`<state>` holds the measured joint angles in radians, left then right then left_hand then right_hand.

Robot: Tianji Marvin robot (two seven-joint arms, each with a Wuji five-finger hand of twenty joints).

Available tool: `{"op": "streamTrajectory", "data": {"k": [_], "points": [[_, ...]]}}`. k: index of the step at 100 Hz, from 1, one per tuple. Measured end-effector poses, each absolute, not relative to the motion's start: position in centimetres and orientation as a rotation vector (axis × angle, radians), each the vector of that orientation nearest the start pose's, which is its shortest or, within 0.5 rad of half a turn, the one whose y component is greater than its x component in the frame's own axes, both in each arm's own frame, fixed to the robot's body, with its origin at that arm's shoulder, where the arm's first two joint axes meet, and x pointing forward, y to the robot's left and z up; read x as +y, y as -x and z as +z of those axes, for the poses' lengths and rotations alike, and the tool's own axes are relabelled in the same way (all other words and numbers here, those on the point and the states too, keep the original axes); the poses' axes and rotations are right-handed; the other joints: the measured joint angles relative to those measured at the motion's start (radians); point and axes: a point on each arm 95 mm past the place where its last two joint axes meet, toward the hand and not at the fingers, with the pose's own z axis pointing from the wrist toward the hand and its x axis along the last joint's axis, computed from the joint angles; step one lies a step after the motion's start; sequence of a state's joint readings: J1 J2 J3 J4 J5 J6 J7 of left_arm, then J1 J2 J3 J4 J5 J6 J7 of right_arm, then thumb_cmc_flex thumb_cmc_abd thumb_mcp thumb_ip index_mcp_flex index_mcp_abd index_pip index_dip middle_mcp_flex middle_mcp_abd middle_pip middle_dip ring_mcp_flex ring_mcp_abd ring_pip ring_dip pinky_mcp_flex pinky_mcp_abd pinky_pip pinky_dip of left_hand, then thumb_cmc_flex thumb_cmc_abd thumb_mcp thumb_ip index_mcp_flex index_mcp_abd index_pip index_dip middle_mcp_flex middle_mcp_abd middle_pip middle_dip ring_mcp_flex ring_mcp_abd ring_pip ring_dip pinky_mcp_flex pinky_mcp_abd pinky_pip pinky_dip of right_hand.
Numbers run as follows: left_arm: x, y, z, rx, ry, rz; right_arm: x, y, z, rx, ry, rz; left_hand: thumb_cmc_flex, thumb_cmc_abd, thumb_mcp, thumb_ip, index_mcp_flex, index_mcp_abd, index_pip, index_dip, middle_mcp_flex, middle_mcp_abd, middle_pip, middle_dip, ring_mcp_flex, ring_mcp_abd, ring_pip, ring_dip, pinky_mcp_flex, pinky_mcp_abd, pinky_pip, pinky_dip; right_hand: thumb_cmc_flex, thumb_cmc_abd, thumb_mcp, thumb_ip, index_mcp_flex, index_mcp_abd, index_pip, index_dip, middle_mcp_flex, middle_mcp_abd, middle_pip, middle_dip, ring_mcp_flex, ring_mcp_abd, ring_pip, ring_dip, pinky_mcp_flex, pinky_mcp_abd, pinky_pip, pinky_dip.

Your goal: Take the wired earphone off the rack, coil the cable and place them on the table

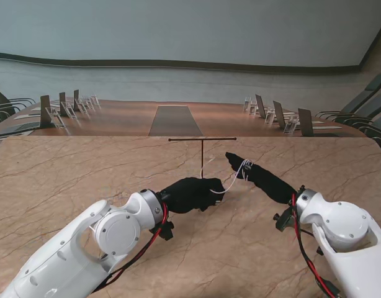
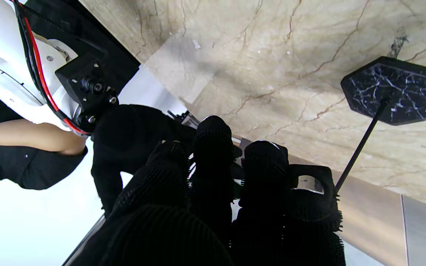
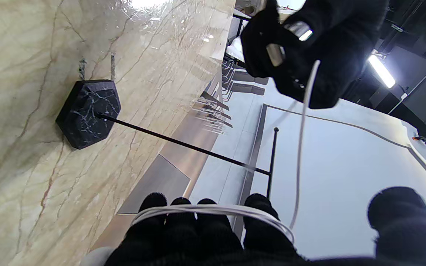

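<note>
The thin white earphone cable (image 3: 213, 211) is wound around the fingers of the right robot hand (image 1: 260, 176) in its black glove. One strand runs to the left robot hand (image 1: 192, 192), which is closed on it. Only the wrist views show the thin black rack's (image 1: 202, 151) dark marble foot (image 3: 87, 112) on the tan marble table (image 1: 66, 180). The rack stands at 12 o'clock from the left hand and at 9 o'clock from the right hand.
</note>
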<state>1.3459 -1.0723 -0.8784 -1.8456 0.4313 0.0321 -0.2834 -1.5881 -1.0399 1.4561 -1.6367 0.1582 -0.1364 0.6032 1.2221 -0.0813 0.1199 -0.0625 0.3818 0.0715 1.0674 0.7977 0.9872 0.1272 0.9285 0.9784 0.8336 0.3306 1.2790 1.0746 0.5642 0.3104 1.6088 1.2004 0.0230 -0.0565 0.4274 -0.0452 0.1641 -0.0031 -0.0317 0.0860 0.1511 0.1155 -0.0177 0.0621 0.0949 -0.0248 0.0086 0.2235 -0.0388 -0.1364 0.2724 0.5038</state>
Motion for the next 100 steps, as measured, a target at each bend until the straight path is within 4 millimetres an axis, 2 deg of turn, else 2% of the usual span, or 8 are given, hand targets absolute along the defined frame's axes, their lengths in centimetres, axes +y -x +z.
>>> {"op": "streamTrajectory", "data": {"k": [39,55,74,83,100], "points": [[-15.4,-36.7,-26.6,1.83,1.534,-2.01,-3.8,-39.0,-26.9,-1.183,1.784,-1.934,0.0,0.0,0.0,0.0,0.0,0.0,0.0,0.0,0.0,0.0,0.0,0.0,0.0,0.0,-0.005,-0.001,0.0,0.001,0.0,-0.002,0.0,0.0,0.0,0.0,0.0,-0.007,0.0,0.024,0.0,0.0,0.0,0.0,0.0,0.0,0.0,0.0,0.0,0.0,0.0,0.0],[-16.2,-36.7,-27.9,1.838,1.604,-2.003,-2.7,-38.7,-26.9,-1.256,1.761,-1.921,0.0,0.0,0.0,0.0,0.0,0.0,0.0,-0.001,0.0,0.0,0.0,0.0,0.0,0.0,-0.006,-0.001,-0.002,0.001,0.0,-0.004,0.001,0.0,0.0,0.0,0.0,-0.008,0.0,0.036,0.0,0.0,0.001,0.001,0.0,0.0,0.0,0.0,0.0,0.0,0.0,0.0],[-17.0,-36.5,-29.2,1.863,1.644,-1.97,-1.5,-38.4,-27.0,-1.241,1.722,-1.897,0.0,0.0,0.0,0.0,0.0,0.0,0.0,-0.001,0.0,0.0,0.0,0.0,-0.005,0.0,-0.017,-0.002,-0.014,0.001,0.0,-0.012,0.001,0.0,0.0,0.0,0.0,-0.008,0.007,0.054,0.0,0.0,0.003,0.001,0.0,0.0,0.0,0.0,0.0,0.0,0.0,0.0],[-17.2,-36.5,-29.7,1.856,1.659,-1.966,-0.9,-38.2,-26.9,-1.242,1.694,-1.89,0.0,0.0,0.0,0.0,0.0,0.0,0.0,-0.001,-0.001,0.0,0.0,-0.001,-0.024,0.0,-0.03,-0.01,-0.038,0.001,-0.003,-0.013,0.001,0.0,0.0,0.0,0.0,-0.008,0.008,0.066,0.0,0.0,0.005,0.005,0.0,0.0,0.0,0.0,0.001,0.0,0.0,0.0],[-17.5,-36.5,-30.4,1.87,1.695,-1.933,0.2,-37.7,-26.6,-1.247,1.638,-1.88,0.0,0.003,0.0,0.0,-0.008,-0.002,0.002,-0.009,-0.053,0.002,-0.041,-0.031,-0.092,0.003,-0.124,-0.04,-0.119,-0.002,-0.078,-0.038,0.001,0.0,0.0,0.0,0.0,-0.008,0.008,0.081,0.0,0.0,0.014,0.006,0.0,0.0,0.001,0.0,0.001,0.0,0.0,0.0]]}}
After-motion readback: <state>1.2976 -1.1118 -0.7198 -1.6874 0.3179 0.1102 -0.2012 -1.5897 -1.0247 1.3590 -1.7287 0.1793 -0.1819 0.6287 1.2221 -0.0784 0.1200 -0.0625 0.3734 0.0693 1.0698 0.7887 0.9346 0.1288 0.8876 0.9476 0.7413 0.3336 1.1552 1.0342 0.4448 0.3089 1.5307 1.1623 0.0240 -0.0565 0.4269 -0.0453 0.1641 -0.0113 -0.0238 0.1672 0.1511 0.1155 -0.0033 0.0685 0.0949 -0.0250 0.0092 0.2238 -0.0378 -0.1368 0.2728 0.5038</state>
